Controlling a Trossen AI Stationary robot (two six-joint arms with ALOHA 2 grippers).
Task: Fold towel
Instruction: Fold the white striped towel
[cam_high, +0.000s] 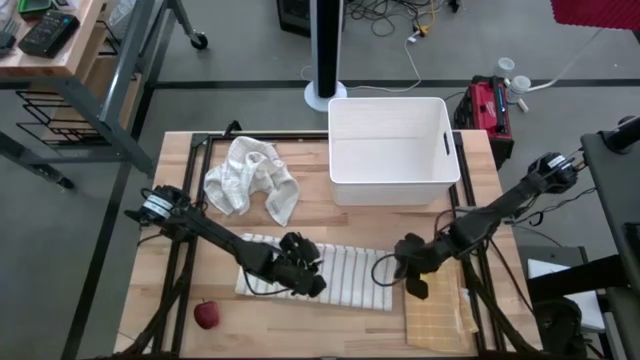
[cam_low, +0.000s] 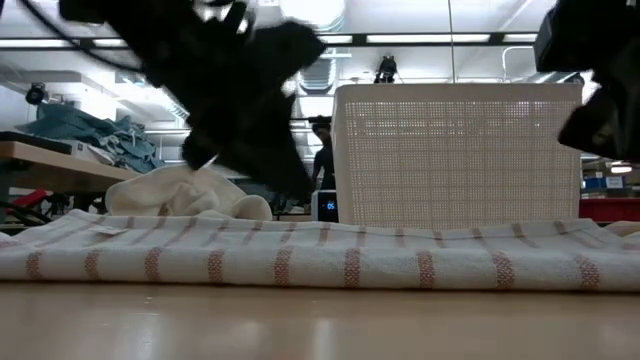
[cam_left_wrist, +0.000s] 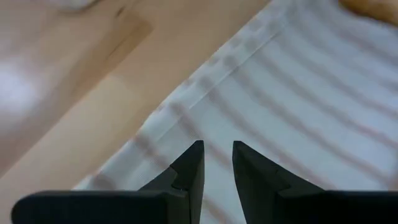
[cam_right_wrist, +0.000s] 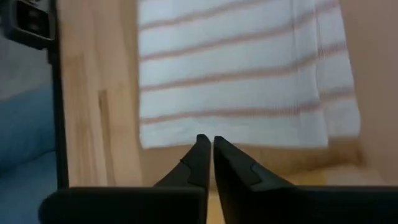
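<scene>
A white towel with reddish stripes (cam_high: 345, 275) lies spread flat on the wooden table, near its front edge. My left gripper (cam_high: 305, 280) hovers just over the towel's left half; in its wrist view the fingers (cam_left_wrist: 217, 149) stand slightly open, with striped cloth (cam_left_wrist: 298, 93) showing below and ahead of them. My right gripper (cam_high: 415, 285) hangs above bare wood just off the towel's right short edge (cam_right_wrist: 236, 140), fingers (cam_right_wrist: 207, 142) shut on nothing. In the low view the towel (cam_low: 320, 255) lies flat, and the left gripper is above it.
A white slatted basket (cam_high: 392, 150) stands at the far middle of the table. A crumpled white cloth (cam_high: 250, 180) lies at the far left. A red apple (cam_high: 207, 316) sits near the front left, and a tan checked cloth (cam_high: 435, 322) at the front right.
</scene>
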